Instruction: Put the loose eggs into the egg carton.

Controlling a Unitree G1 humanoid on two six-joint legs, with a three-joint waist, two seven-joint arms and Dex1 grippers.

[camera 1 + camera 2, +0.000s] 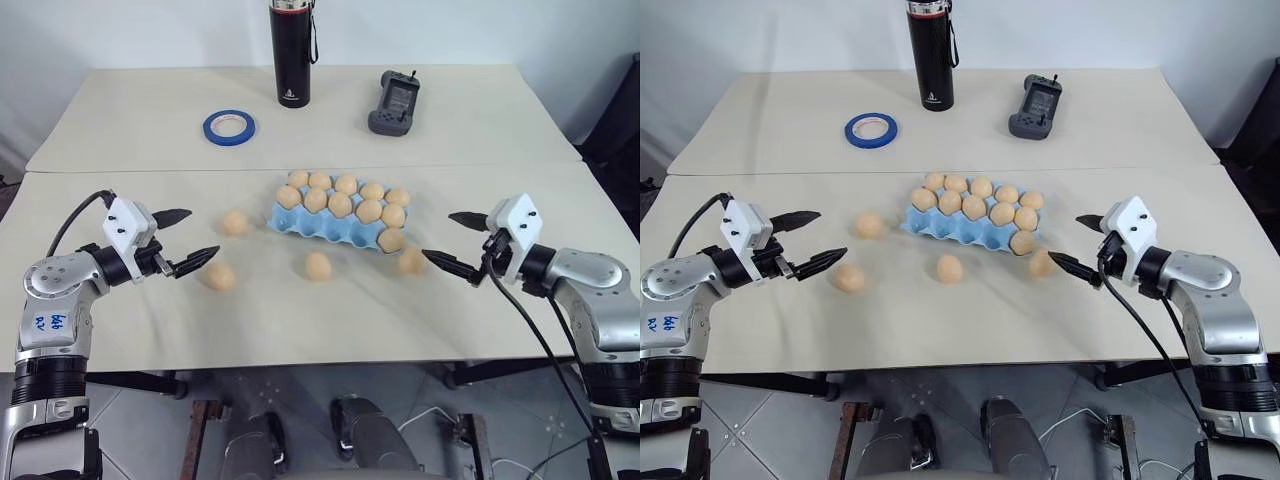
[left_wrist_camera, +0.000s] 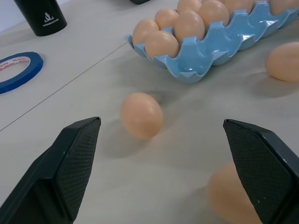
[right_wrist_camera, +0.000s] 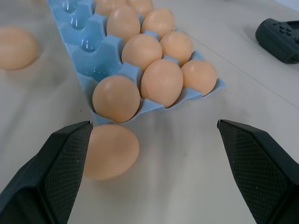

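Both grippers, left (image 1: 188, 240) and right (image 1: 452, 240), have jaws spread wide, holding nothing. Four loose eggs (image 1: 318, 265) sit on the worktop (image 1: 300, 320) around the mostly filled egg carton (image 1: 300, 222).

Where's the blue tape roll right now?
In the left eye view the blue tape roll lies flat on the far left part of the table, left of the black bottle and beyond the egg carton.
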